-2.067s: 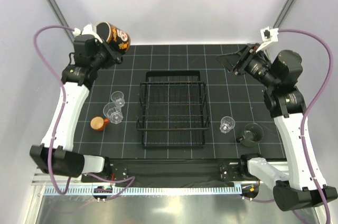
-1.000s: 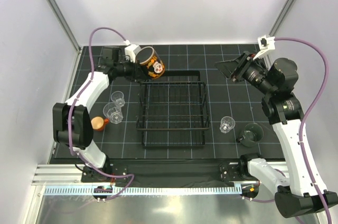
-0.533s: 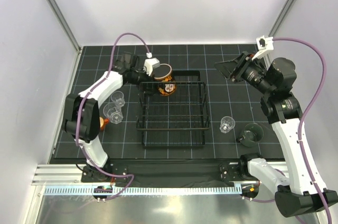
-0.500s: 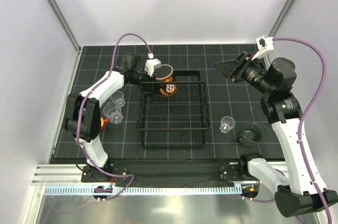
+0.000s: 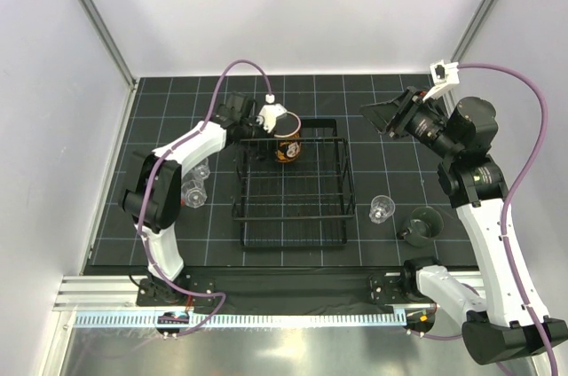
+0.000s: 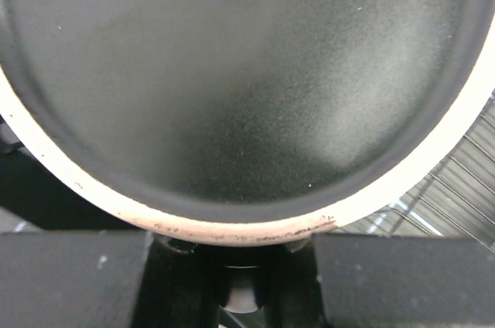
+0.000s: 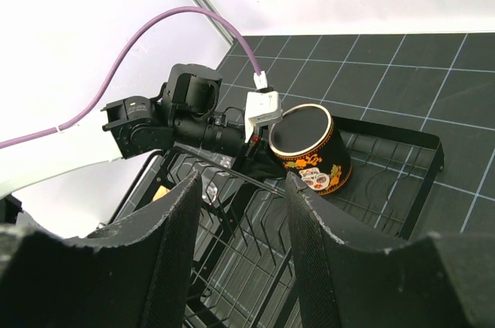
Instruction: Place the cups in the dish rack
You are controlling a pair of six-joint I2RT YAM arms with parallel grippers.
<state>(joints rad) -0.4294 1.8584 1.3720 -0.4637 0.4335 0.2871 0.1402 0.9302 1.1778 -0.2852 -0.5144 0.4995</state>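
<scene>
From above, the left gripper [image 5: 272,124] is clamping the mug [image 5: 286,139] in the far-left corner of the rack [image 5: 343,183], which is sitting mid-worktop. The right gripper [image 5: 389,116] is hanging over the far-right corner with its jaws partly open and empty. A clear cup [image 5: 382,208] and the green cup [image 5: 423,225] are standing near the right edge.

In the left wrist view, the mug's dark base is filling the picture.

In the right wrist view, the mug is leaning base-up inside the rack.

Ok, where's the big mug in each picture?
Top external: the mug is at the far left corner of the rack.
Left wrist: the mug fills nearly the whole picture; rack wires show at lower right.
Right wrist: the mug is near the middle, at the rack's corner.
Shared landmark: the rack.
</scene>
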